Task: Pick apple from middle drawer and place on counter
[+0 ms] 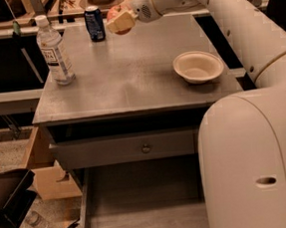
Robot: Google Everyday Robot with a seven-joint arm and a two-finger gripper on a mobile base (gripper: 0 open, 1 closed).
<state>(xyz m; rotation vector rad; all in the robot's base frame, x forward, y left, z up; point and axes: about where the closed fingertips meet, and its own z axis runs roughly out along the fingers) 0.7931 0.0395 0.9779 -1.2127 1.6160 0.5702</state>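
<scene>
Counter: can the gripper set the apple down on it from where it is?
Probably yes. The gripper, shut on the apple, hangs over the back of the counter; the surface below looks bare. The blue can stands close beside it; bowl and bottle stand well apart.

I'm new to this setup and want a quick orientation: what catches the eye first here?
The big white robot arm reaches across, its hand holding a small red apple above the back of the flat grey counter, beside a blue drinks can. A round white bowl sits at the counter's right, and the wide grey drawer stands pulled out below.
</scene>
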